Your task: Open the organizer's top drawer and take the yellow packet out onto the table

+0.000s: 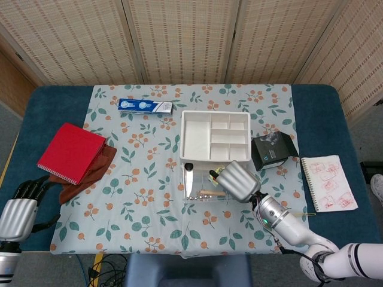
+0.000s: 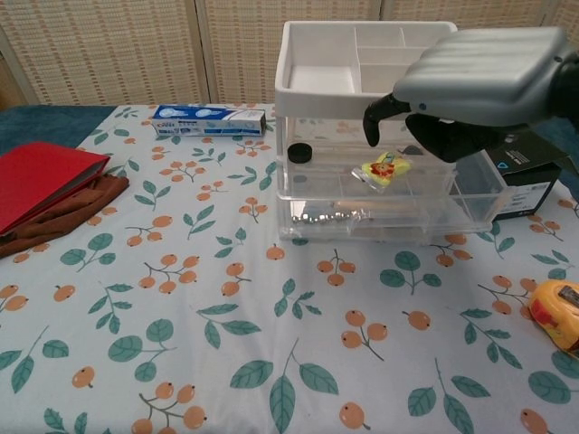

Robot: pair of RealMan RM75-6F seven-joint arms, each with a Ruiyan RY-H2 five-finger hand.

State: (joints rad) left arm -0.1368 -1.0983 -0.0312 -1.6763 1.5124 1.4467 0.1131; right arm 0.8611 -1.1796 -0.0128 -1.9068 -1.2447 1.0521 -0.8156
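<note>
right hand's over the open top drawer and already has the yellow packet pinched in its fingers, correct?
Not quite. The right hand is over the open top drawer, but it holds nothing: the yellow packet lies on the drawer floor, with the dark fingers above it and apart from it. The chest view shows the gap plainly.

Blue table [image 1: 48,101] under a flowery cloth [image 1: 137,197]. On the cloth: organizer [image 1: 197,134], toothpaste box [image 1: 145,106], black box [image 1: 272,150], yellow tape measure [image 2: 559,312] (at the right edge). Red notebook [image 1: 70,152] on brown cloth [image 1: 90,176], left. Spiral notepad [image 1: 328,182], right.
</note>
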